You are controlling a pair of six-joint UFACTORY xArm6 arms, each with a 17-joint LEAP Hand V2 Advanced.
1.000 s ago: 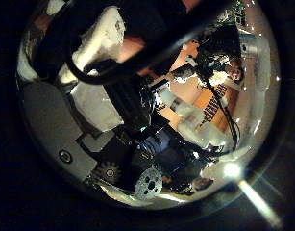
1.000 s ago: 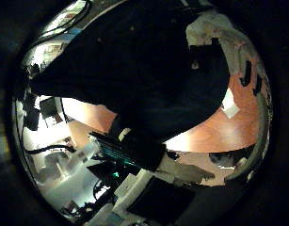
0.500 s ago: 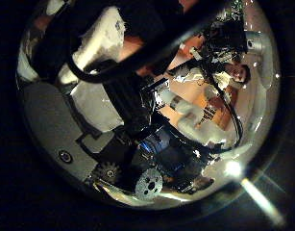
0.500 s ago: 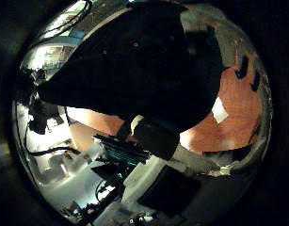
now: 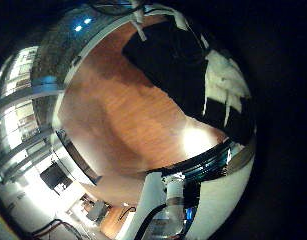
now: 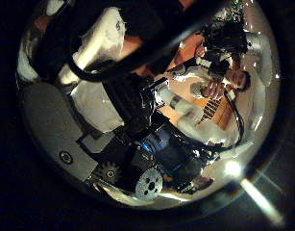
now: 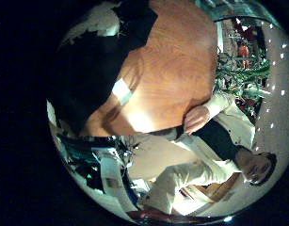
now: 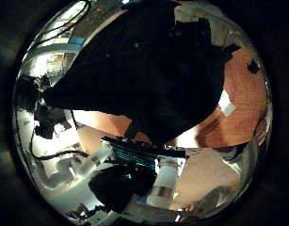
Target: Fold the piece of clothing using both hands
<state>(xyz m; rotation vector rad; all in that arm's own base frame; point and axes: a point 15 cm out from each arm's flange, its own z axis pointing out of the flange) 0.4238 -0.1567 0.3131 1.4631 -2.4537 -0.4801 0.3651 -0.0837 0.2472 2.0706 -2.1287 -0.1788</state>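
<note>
The dark piece of clothing point(image 8: 149, 71) lies on the wooden desk point(image 5: 123, 110), reaching toward one edge and filling the right hand's palm view. I cannot tell either hand's finger state. The fold looks underway; next, both hands must grip an edge together.

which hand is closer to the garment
Right hand: the garment fills much of its thumb side view. Left hand sees it off to one side, beyond bare table.

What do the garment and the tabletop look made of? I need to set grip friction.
Garment: soft dark woven or knit cloth, matte, judging by its folds and limp drape. Table: wood or wood-look laminate, smooth and semi-gloss, with visible grain and a bright light reflection.
</note>
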